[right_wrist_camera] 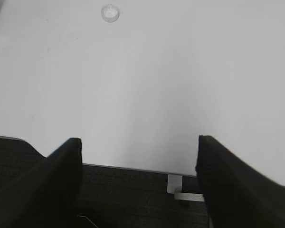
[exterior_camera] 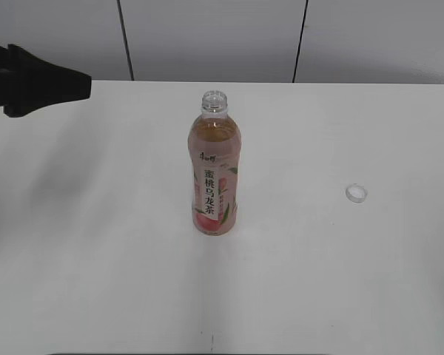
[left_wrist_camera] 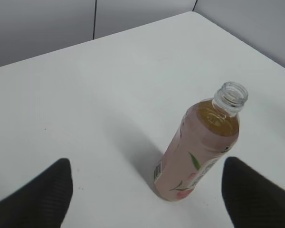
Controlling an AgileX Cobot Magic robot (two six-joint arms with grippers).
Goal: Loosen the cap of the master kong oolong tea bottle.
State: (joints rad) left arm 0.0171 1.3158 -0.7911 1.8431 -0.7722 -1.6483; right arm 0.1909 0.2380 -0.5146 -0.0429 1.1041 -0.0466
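The master kong oolong tea bottle (exterior_camera: pixel 214 174) stands upright mid-table with its neck open and no cap on it; it also shows in the left wrist view (left_wrist_camera: pixel 199 147). The white cap (exterior_camera: pixel 357 194) lies on the table to the bottle's right, apart from it, and shows small in the right wrist view (right_wrist_camera: pixel 110 13). My left gripper (left_wrist_camera: pixel 147 190) is open and empty, raised at the far left (exterior_camera: pixel 48 85), well away from the bottle. My right gripper (right_wrist_camera: pixel 138 156) is open and empty over the table's near edge; it is out of the exterior view.
The white table (exterior_camera: pixel 96 244) carries only the bottle and the cap. Its front edge (right_wrist_camera: pixel 133 167) runs between my right fingers, with dark floor below it. A grey panelled wall (exterior_camera: pixel 207 37) stands behind the table.
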